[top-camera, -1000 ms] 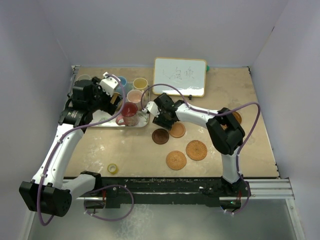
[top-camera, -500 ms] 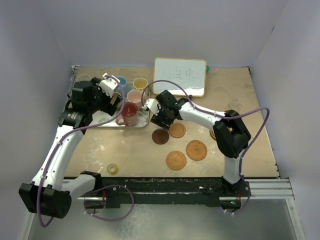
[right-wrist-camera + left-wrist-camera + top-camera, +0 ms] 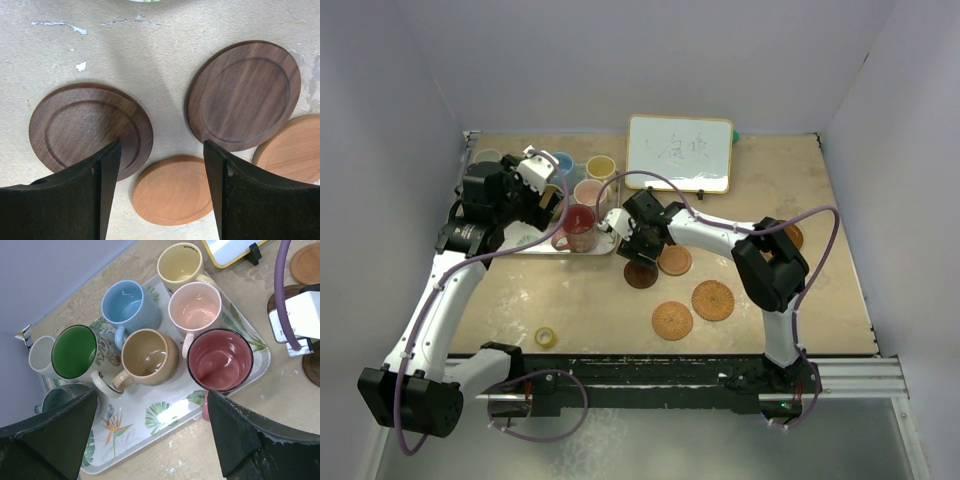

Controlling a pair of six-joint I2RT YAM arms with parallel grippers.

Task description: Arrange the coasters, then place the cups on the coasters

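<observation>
Several cups stand on a leaf-patterned tray: yellow, light blue, pink, tan, red, green-lined, white and grey. My left gripper hangs open above the tray's near edge, holding nothing. My right gripper is open, low over the coasters: a dark wooden one by its left finger, a brown one, a light one between the fingers. Two woven coasters lie nearer.
A whiteboard stands at the back. A small yellow tape roll lies near the front left. Another light coaster shows at the right wrist view's edge, and one peeks out behind the right arm's elbow.
The right arm's elbow swung out to the right and came back, and its gripper shifted slightly left and nearer over the coasters. The left arm has not moved.
</observation>
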